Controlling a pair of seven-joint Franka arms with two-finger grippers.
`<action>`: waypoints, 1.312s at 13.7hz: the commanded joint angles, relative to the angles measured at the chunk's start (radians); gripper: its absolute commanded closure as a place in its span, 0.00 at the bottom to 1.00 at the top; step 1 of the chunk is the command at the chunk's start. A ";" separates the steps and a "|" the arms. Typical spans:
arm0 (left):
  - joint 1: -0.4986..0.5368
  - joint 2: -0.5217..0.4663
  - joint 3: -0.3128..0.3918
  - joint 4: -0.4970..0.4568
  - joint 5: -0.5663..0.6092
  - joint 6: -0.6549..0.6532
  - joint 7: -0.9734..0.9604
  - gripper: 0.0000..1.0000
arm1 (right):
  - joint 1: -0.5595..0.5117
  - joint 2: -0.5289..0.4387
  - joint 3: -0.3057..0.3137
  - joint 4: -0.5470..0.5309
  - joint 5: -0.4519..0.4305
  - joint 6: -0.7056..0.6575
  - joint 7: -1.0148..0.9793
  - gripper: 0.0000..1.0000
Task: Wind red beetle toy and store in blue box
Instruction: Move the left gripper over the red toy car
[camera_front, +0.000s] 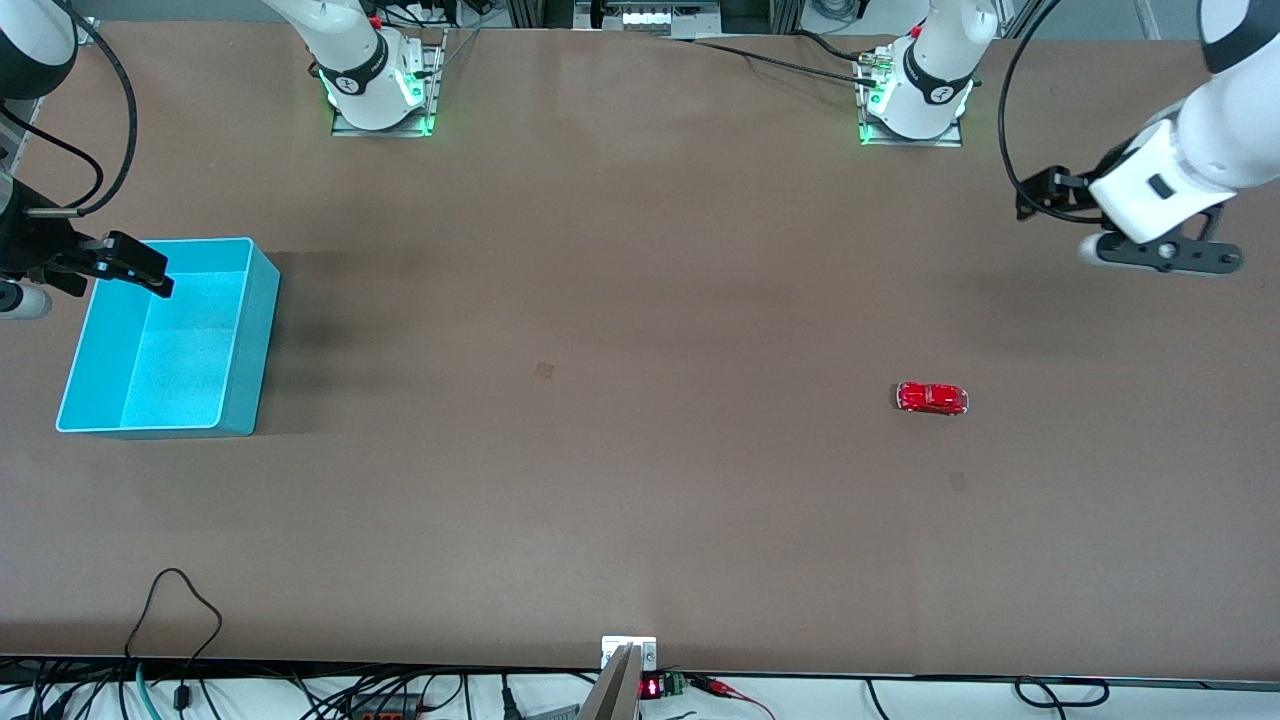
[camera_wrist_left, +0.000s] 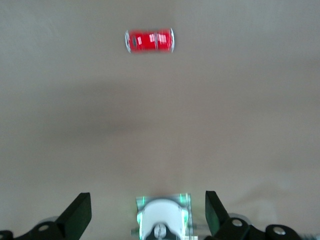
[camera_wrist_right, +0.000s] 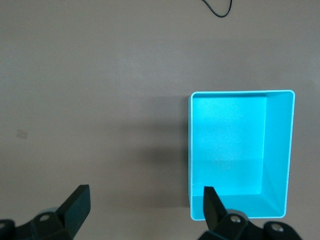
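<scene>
At the frame's left edge, my right gripper (camera_front: 120, 262) hangs wide open over the empty blue box (camera_front: 255, 340). Right of center sits the red beetle toy (camera_front: 932, 398), untouched. At upper right my left gripper (camera_front: 1165, 250) is moving, jaws spread; reaching the toy comes next, I judge.

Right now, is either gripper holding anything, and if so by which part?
Nothing is held. The left gripper hangs open over bare table; the right gripper is open over the blue box. The red beetle toy sits untouched.
</scene>
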 joint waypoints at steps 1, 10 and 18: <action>-0.016 0.022 -0.021 0.009 0.009 -0.083 0.034 0.00 | -0.001 -0.025 0.002 -0.025 -0.008 0.011 -0.001 0.00; 0.014 0.064 -0.024 -0.257 0.024 0.402 0.776 0.00 | -0.001 -0.025 0.002 -0.022 -0.008 0.010 -0.001 0.00; 0.022 0.253 -0.023 -0.385 0.147 0.976 1.269 0.00 | -0.002 -0.024 0.002 -0.025 -0.003 0.005 0.000 0.00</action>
